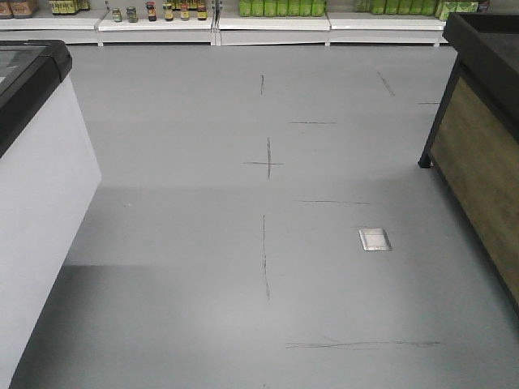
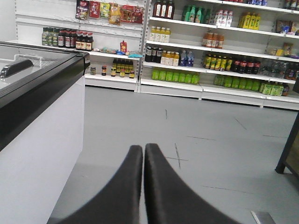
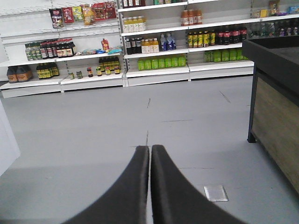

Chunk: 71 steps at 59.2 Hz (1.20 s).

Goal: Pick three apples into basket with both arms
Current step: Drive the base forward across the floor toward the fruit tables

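the left gripper (image 2: 143,149) fills the bottom of the left wrist view, its two black pointed fingers (image 2: 133,186) pressed together along their length, with nothing between them. the right gripper (image 3: 150,149) looks the same in the right wrist view: black fingers (image 3: 168,191) closed against each other and pinching nothing. both point out over a bare grey floor (image 1: 186,259) crossed by thin dark scuff lines (image 1: 268,162).

no view shows the apples or the basket.

to the left stands a chest freezer (image 1: 40,186) with a white body and a black rim around its glass top. to the right is a display stand (image 1: 486,162) with a black frame and a wood-grain side panel. a small square metal floor plate (image 1: 375,239) lies flat in the floor near that stand.

white store shelves (image 2: 205,86) run along the far wall. a row of green bottles (image 2: 175,76) sits on a low shelf, dark sauce bottles (image 2: 67,39) stand further left, and yellow and orange drink bottles (image 2: 160,34) are above. packaged snacks (image 2: 110,11) hang along the top.
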Available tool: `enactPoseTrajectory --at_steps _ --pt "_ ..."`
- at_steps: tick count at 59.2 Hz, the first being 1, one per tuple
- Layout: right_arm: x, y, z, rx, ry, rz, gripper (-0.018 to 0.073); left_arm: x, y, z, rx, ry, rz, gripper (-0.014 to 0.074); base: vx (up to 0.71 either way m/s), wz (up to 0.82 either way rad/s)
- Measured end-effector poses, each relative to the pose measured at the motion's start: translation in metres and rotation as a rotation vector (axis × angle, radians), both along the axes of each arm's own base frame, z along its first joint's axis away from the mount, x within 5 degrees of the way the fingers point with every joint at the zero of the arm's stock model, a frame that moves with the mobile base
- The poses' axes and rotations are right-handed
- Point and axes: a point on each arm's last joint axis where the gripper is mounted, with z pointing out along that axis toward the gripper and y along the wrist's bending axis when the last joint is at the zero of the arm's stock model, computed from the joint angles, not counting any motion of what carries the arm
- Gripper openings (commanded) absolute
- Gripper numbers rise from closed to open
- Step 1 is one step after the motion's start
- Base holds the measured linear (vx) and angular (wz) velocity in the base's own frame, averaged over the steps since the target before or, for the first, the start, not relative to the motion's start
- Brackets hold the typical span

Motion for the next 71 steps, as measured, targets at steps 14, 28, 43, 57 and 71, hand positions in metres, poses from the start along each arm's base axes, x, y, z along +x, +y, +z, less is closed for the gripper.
enactPoseTrajectory --at_steps 14,28,43,57,71 --pt "0.0 0.0 0.0 0.0 0.0 0.0 -0.0006 0.0 0.0 0.0 0.0 0.0 0.0 -0.0006 0.0 0.0" --pt "0.0 0.0 0.0 0.0 0.0 0.0 -0.0006 0.0 0.0 0.0 0.0 0.0 0.0 -0.0006 0.0 0.0" --pt "0.0 0.0 0.0 0.0 0.0 0.0 -0.0006 0.0 0.0 0.0 0.0 0.0 0.0 -0.0006 0.0 0.0" --pt "0.0 0.0 0.0 0.0 0.0 0.0 -0.0006 0.0 0.0 0.0 0.0 0.0 0.0 -0.0006 0.0 0.0" --pt "0.0 0.0 0.0 0.0 0.0 0.0 -0.0006 0.0 0.0 0.0 0.0 0.0 0.0 -0.0006 0.0 0.0"
